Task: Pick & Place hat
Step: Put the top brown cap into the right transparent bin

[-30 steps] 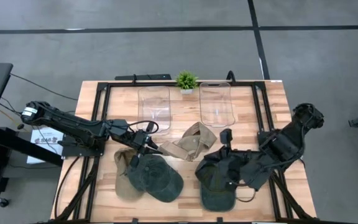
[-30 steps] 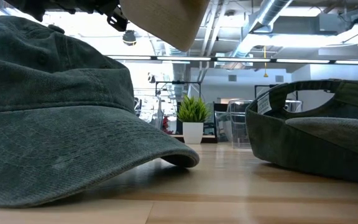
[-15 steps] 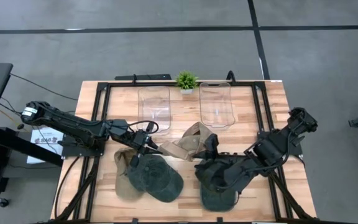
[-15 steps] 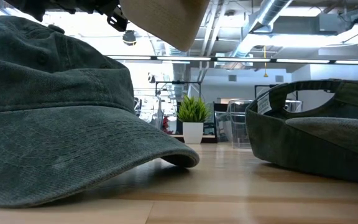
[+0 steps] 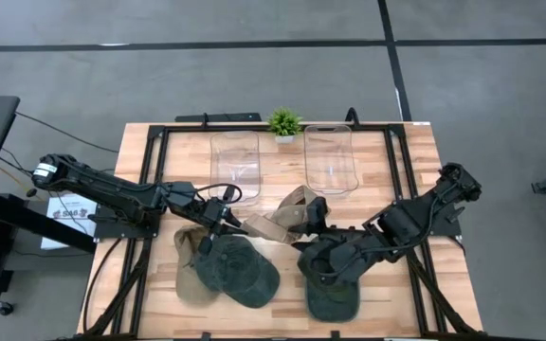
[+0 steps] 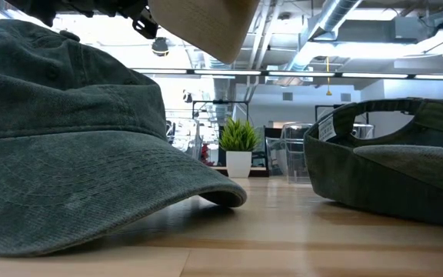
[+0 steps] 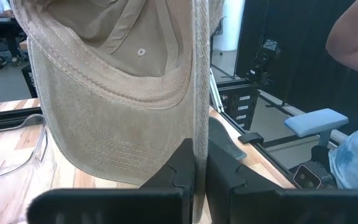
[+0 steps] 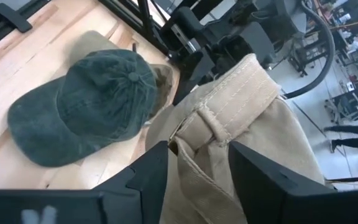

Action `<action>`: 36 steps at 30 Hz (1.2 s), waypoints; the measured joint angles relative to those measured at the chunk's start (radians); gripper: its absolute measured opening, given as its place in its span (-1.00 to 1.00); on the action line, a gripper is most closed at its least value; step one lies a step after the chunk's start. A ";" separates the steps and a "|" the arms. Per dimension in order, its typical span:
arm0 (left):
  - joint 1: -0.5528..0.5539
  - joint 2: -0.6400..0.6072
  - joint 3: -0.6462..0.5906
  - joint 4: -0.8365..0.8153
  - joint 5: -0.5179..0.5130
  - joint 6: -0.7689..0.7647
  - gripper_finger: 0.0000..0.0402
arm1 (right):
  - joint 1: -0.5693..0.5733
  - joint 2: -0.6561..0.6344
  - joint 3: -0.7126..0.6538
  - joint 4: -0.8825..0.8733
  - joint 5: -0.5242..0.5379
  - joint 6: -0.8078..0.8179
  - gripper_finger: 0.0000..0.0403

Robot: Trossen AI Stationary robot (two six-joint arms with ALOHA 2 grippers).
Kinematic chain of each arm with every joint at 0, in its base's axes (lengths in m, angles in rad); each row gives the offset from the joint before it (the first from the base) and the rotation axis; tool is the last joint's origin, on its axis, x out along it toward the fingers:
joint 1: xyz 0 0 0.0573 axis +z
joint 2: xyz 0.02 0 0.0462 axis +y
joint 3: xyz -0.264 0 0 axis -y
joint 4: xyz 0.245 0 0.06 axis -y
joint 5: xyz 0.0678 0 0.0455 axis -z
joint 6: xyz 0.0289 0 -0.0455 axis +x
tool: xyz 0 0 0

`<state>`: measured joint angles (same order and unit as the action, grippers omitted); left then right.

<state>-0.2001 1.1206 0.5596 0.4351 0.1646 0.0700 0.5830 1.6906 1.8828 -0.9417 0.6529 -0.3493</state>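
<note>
A tan hat hangs above the middle of the table, with my left gripper shut on it from the left. My right gripper is open at the hat's far end. Its fingers stand on either side of the hat's back strap. A dark green hat lies crown up on another tan hat at the near left. A second dark green hat lies upside down at the near right, partly under my right arm. My left gripper pinches the tan hat's brim between its two fingers, where the brim shows edge-on. The fingers come in level from the table's left. The hat is lifted clear of the table and reaches out toward the right. My right gripper has the strap between its open fingers; I cannot tell whether they touch it.
Two clear plastic bins and a small potted plant stand at the table's far side. A black frame runs around the tabletop. A person shows beyond the table in the left wrist view.
My right gripper has gone from above the right dark green hat toward the table's left, up to the tan hat's back strap. The tan hat and the other hats have stayed where they were.
</note>
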 joint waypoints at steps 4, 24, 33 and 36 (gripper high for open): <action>0.000 0.000 0.000 0.000 0.000 0.000 -0.92 | -0.003 0.000 0.000 0.000 0.000 -0.003 -0.39; 0.000 0.000 0.000 0.000 0.001 0.000 -0.91 | 0.020 -0.003 0.075 0.009 -0.001 -0.077 -0.99; 0.000 0.000 0.000 0.000 0.000 0.000 -0.91 | -0.057 -0.004 0.209 -0.075 -0.113 0.053 -0.99; 0.000 0.000 0.000 0.000 0.000 0.000 -0.91 | -0.121 -0.004 0.233 -0.122 -0.196 0.120 -1.00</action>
<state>-0.2005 1.1206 0.5595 0.4347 0.1646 0.0699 0.4624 1.6867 2.1158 -1.0640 0.4566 -0.2294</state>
